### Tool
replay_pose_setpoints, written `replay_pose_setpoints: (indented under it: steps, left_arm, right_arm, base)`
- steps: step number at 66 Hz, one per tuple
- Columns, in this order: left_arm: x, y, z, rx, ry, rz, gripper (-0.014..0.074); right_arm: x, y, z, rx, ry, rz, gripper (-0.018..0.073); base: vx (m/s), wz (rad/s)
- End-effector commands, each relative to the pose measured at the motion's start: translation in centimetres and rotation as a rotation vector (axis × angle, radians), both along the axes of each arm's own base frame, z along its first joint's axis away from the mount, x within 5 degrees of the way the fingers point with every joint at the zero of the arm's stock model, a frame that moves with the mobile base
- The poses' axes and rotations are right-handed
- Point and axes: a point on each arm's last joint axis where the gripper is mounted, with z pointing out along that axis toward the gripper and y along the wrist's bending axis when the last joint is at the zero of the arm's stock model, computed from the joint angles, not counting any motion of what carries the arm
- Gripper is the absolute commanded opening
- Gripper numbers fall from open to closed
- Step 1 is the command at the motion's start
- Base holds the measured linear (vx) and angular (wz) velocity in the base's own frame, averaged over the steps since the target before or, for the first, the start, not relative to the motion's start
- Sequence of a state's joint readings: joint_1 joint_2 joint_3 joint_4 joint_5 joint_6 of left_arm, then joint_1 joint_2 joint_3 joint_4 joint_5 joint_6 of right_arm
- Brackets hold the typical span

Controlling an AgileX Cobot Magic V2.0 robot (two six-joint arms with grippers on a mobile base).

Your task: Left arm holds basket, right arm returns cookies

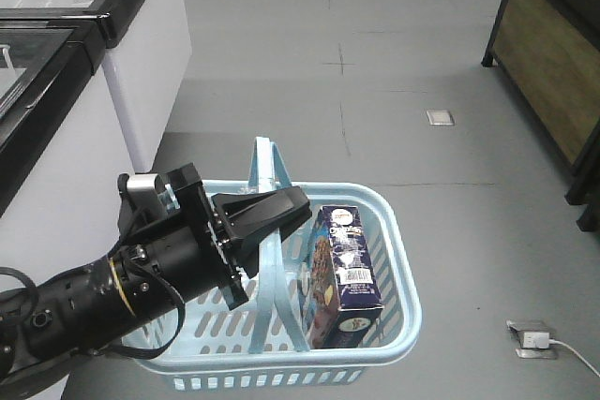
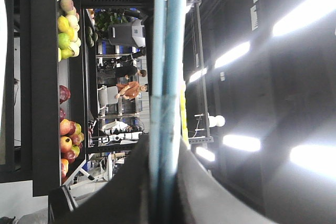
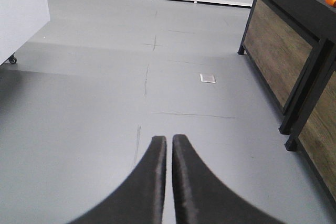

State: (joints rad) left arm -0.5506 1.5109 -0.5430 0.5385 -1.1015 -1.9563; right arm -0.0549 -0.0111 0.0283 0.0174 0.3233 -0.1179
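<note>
The left tool (image 1: pixel 281 213) is clamped on the basket's (image 1: pixel 401 264) two handles (image 1: pixel 267 166), pinched together so the basket, apparently off the floor (image 1: pixel 375 91), stays steady with its mouth open to a reach from the right (the left wrist view shows the blue loops running between the jaws). The cookies (image 1: pixel 345 274) stand upright inside, against the right wall, just beside the left tool's tip and lower, not touching it. The right tool (image 3: pixel 169 140) is pressed together, holding nothing, aimed over bare floor; neither basket nor cookies show in its view.
</note>
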Motion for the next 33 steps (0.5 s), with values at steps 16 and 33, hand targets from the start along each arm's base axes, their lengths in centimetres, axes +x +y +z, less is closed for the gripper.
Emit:
replay_pose_setpoints:
  steps: [16, 33]
  left_arm:
    - [-0.91, 0.24, 3.96, -0.258, -0.189, -0.060, -0.0003]
    - [-0.91, 0.24, 3.96, -0.258, -0.189, -0.060, -0.0003]
  right_arm:
    - [0.10, -0.06, 0.16, -0.020, -0.067, -0.005, 0.0004]
    - [0.10, -0.06, 0.16, -0.020, -0.067, -0.005, 0.0004]
  base:
    - [0.04, 0.01]
    - [0.07, -0.01]
